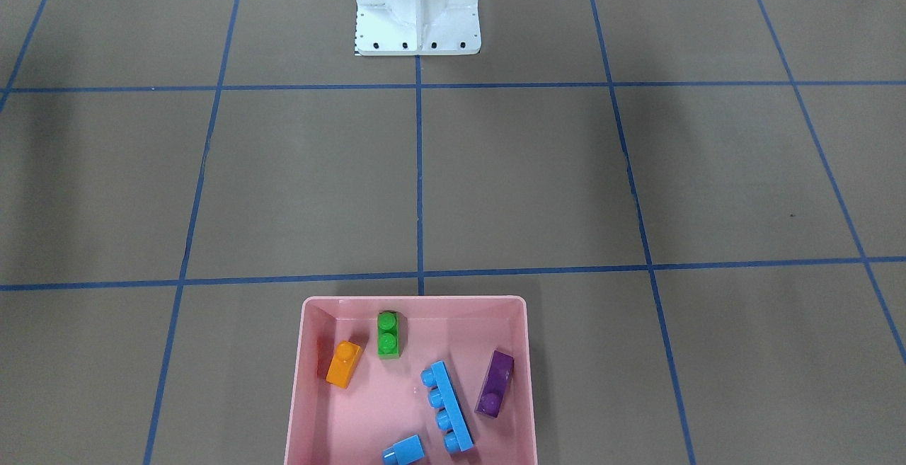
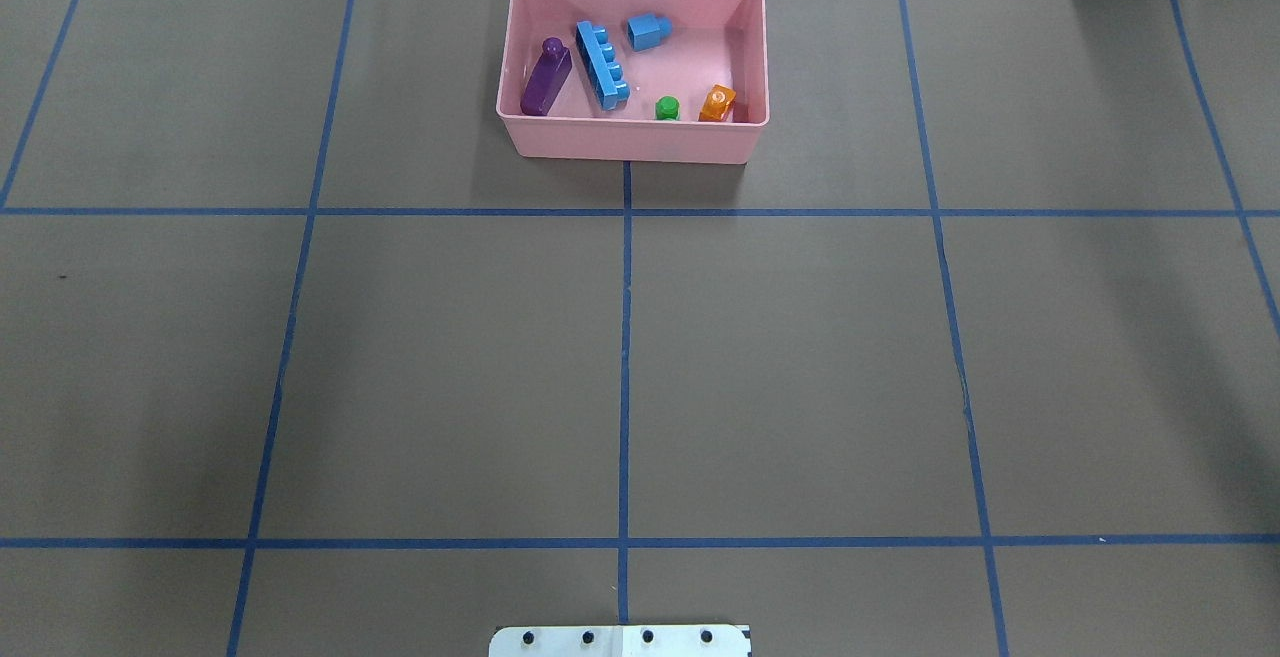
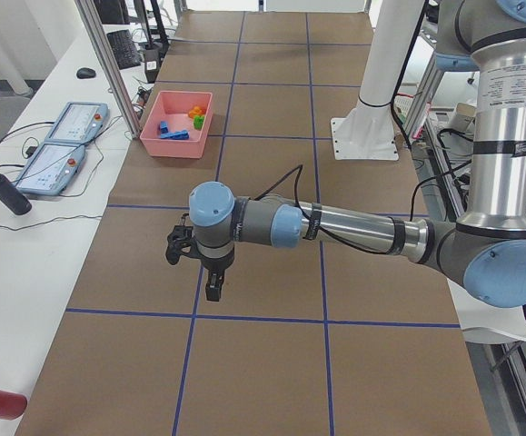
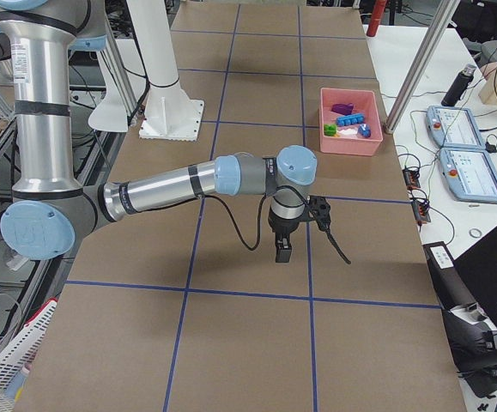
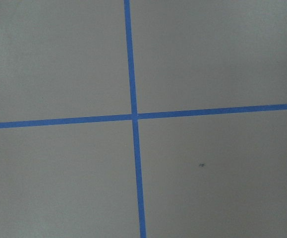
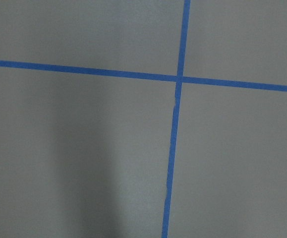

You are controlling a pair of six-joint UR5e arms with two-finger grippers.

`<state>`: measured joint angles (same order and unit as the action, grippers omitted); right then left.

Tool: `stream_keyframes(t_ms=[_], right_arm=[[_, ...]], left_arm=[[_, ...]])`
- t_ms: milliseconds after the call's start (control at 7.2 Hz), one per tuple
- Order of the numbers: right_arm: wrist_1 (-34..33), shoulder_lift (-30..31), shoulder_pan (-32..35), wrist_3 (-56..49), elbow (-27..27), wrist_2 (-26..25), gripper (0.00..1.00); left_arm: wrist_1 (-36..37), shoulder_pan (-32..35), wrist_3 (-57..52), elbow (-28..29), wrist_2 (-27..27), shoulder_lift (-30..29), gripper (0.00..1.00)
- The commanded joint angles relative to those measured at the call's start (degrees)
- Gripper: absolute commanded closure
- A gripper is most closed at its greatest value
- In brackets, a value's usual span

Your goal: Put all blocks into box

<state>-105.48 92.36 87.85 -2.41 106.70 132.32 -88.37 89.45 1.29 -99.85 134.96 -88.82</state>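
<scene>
All five blocks (image 2: 600, 64) lie in the box (image 2: 630, 144), top centre overhead, so left tool (image 3: 211, 289) and right tool (image 4: 282, 249) hang well away; both grippers are empty, but whether they are open or closed cannot be told.

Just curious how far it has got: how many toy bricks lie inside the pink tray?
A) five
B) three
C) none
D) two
A: the pink tray holds the orange brick, green brick, long blue brick, small blue brick and purple brick.

Brown table (image 2: 800, 357) with blue tape grid (image 2: 625, 337) carries box (image 2: 630, 142) at far edge, white base (image 1: 417, 26), possibly a dirt speck (image 1: 792, 215).
</scene>
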Motion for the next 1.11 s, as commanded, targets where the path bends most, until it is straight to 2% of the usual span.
stream_keyframes(t_ms=[0,139,278,556,972], right_arm=[[0.6,3.7,1.4,-0.6,0.3,2.0,0.0],[0.6,3.5,1.4,-0.1,-0.1,1.5,0.0],[0.6,3.6,1.4,0.0,-0.1,1.4,0.0],[0.6,3.7,1.4,0.0,-1.0,1.3,0.0],[0.8,3.7,0.9,-0.3,-1.1,1.7,0.0]], left_arm=[[-0.4,-0.1,-0.4,0.6,-5.3,-0.8,0.0],[1.4,-0.2,-0.1,-0.2,-8.3,-2.7,0.0],[3.1,-0.2,-0.1,-0.4,-8.0,-2.9,0.0],[5.0,-0.2,0.0,-0.3,-3.0,-2.8,0.0],[3.6,-0.1,-0.3,-0.8,-3.3,0.9,0.0]])
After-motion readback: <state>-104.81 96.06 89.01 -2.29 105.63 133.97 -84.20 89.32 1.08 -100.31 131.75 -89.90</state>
